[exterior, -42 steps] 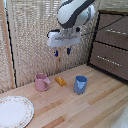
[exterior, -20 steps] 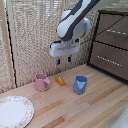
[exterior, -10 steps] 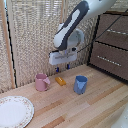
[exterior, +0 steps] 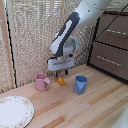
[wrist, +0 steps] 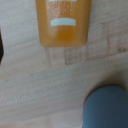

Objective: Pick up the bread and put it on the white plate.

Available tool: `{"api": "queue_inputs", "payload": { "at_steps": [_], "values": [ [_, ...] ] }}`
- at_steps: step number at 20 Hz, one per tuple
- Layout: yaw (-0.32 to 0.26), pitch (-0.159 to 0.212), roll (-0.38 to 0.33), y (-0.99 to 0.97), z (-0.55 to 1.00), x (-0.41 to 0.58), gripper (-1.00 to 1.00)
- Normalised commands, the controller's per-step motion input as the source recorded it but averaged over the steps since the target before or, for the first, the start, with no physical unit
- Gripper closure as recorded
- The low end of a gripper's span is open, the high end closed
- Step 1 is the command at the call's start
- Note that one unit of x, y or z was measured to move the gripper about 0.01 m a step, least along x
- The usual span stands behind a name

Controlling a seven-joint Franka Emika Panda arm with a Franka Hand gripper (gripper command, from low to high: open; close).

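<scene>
The toast [exterior: 61, 80] is a small orange-tan slice lying flat on the wooden worktable [exterior: 75, 107], between the pink mug [exterior: 41, 82] and the blue mug [exterior: 80, 84]. My gripper [exterior: 61, 73] hangs just above the toast, open and empty, with its fingers pointing down. In the wrist view the toast [wrist: 62, 22] is at the top centre, with one dark finger [wrist: 1, 47] at the frame's edge. The white plate [exterior: 14, 111] lies at the exterior view's front left, well away from the gripper.
The blue mug also shows in the wrist view [wrist: 107, 107], close to the toast. A brown drawer cabinet [exterior: 112, 50] stands at the exterior view's right. A slatted screen [exterior: 30, 35] closes the back.
The arm has come down and slightly toward the exterior view's left, bringing the gripper from high above the mugs to just over the toast. The objects have not moved.
</scene>
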Motion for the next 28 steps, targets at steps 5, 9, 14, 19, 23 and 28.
{"api": "queue_inputs", "payload": {
  "at_steps": [5, 9, 14, 19, 23, 28],
  "values": [
    [-0.001, 0.070, -0.019, -0.01, -0.26, 0.348, -1.00],
    [0.000, 0.029, 0.000, 0.00, -0.09, 0.211, 1.00],
    [0.000, 0.023, 0.000, -0.01, 0.01, 0.024, 1.00],
    [-0.016, -0.031, 0.000, 0.00, 0.24, -0.081, 1.00],
    [-0.100, -0.041, 0.020, 0.02, 0.74, -0.024, 1.00],
    [-0.150, -0.021, 0.035, 0.11, 0.99, 0.000, 1.00]
  ]
}}
